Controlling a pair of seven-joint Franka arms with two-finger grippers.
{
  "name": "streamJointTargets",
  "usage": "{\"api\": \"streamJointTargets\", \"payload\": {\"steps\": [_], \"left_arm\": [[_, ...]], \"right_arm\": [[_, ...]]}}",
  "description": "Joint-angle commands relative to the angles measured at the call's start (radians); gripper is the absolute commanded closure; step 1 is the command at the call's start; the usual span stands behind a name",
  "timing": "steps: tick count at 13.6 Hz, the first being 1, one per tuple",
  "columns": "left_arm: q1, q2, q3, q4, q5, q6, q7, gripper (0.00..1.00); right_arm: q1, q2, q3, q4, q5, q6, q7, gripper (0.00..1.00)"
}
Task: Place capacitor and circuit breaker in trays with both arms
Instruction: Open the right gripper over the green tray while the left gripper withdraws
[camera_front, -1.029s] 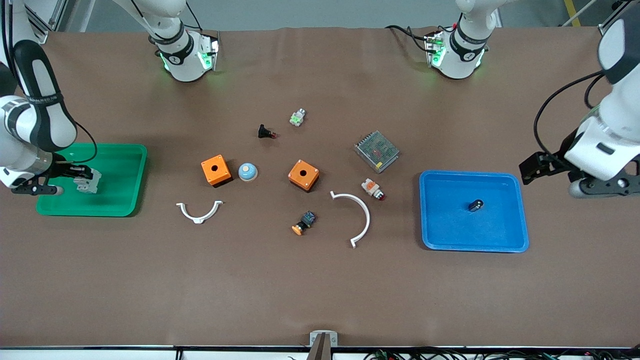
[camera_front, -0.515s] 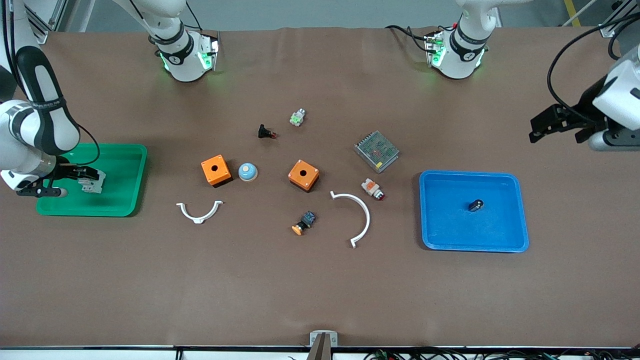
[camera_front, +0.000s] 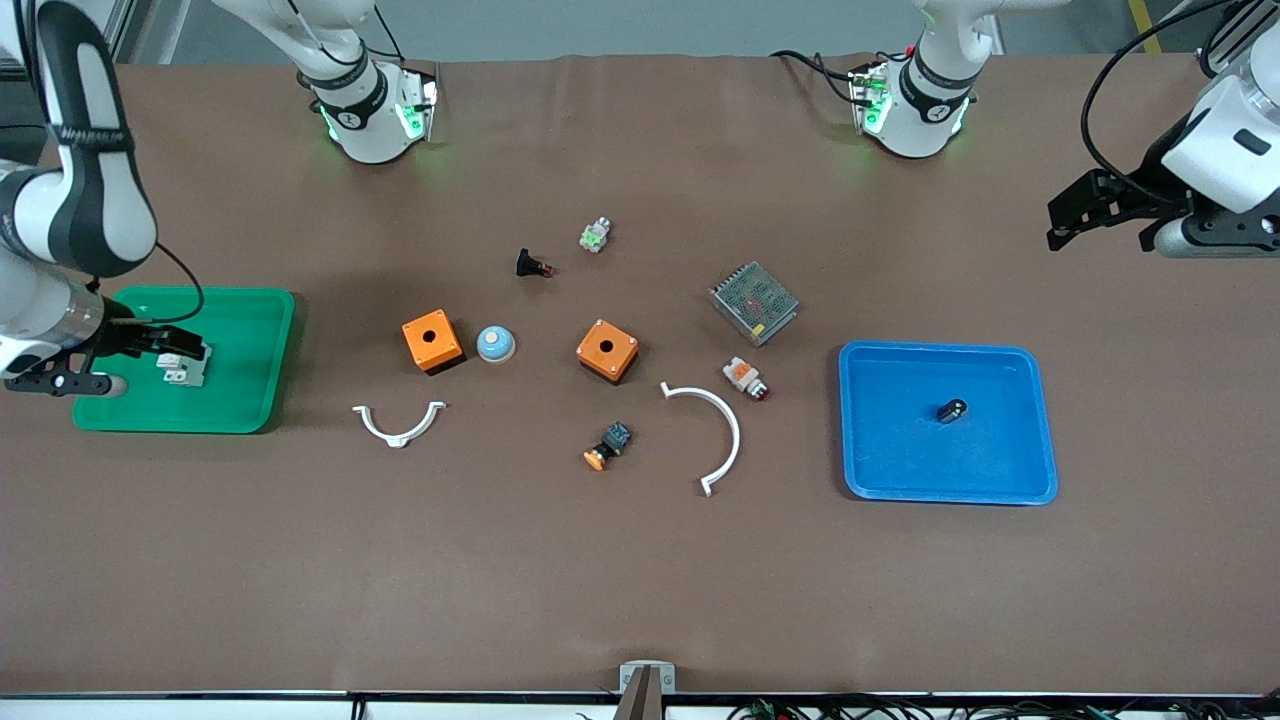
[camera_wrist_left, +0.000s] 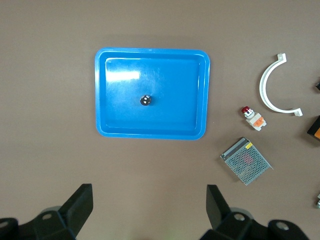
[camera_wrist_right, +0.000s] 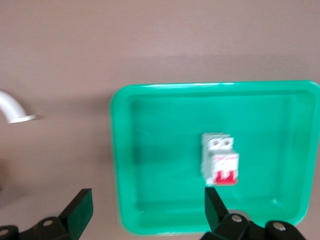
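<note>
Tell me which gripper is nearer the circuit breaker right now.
Right. The right gripper hangs open over the green tray, just above the circuit breaker. The left gripper, open, is past the blue tray at the table's left-arm end.

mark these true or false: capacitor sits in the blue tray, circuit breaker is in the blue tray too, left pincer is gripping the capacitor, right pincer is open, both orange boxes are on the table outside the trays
1. The capacitor lies in the blue tray. True.
2. The circuit breaker is in the blue tray too. False: it lies in the green tray.
3. The left pincer grips the capacitor. False: it is open and empty, up over bare table at the left arm's end.
4. The right pincer is open. True: it is over the green tray, holding nothing.
5. Both orange boxes sit on the table, outside the trays. True.
</note>
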Motion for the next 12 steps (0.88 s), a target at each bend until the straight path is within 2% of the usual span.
{"api": "streamJointTargets", "payload": {"steps": [1,4,8,12], "left_arm": [[-0.001,-0.026,-0.021,-0.019,-0.003,0.0,0.005,0.0],[0.002,-0.026,-0.021,-0.018,-0.001,0.0,0.006,0.0],[0.005,-0.026,-0.017,-0.016,0.001,-0.002,0.014,0.0],[0.007,-0.026,-0.006,-0.004,0.002,-0.022,0.014,0.0]], "right_arm": [[0.075,-0.071,-0.007,0.037,-0.001,-0.127,0.089,0.01],[0.13,-0.12,-0.006,0.137,0.001,-0.277,0.119,0.01],[0.158,-0.131,-0.006,0.347,0.004,-0.489,0.146,0.01],[0.145,-0.129,-0.017,0.45,0.032,-0.526,0.131,0.0]]}}
